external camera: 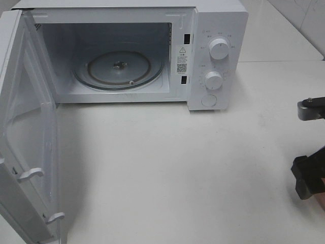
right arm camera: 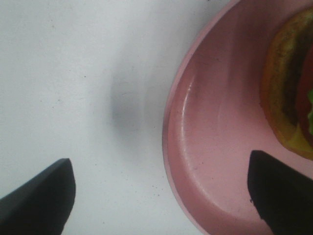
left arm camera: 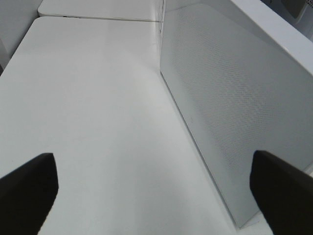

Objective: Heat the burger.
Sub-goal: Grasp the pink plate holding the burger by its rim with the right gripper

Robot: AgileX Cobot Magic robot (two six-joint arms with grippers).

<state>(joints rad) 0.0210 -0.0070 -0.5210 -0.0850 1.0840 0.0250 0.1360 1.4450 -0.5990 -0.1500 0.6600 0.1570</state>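
Note:
The burger (right arm camera: 288, 83) shows only in the right wrist view, a brown bun edge with a bit of green, lying on a pink plate (right arm camera: 215, 137). My right gripper (right arm camera: 159, 164) is open and straddles the plate's rim, one finger over the plate and the other over the white table. It holds nothing. Part of the right arm (external camera: 307, 175) shows at the right edge of the high view. My left gripper (left arm camera: 152, 159) is open and empty above the table, beside the microwave door (left arm camera: 234, 107).
The white microwave (external camera: 213, 56) stands at the back with its door (external camera: 25, 132) swung wide open to the left. A bare glass turntable (external camera: 119, 68) lies inside. Two knobs (external camera: 219, 48) sit on its right panel. White table (external camera: 167, 168) stretches in front.

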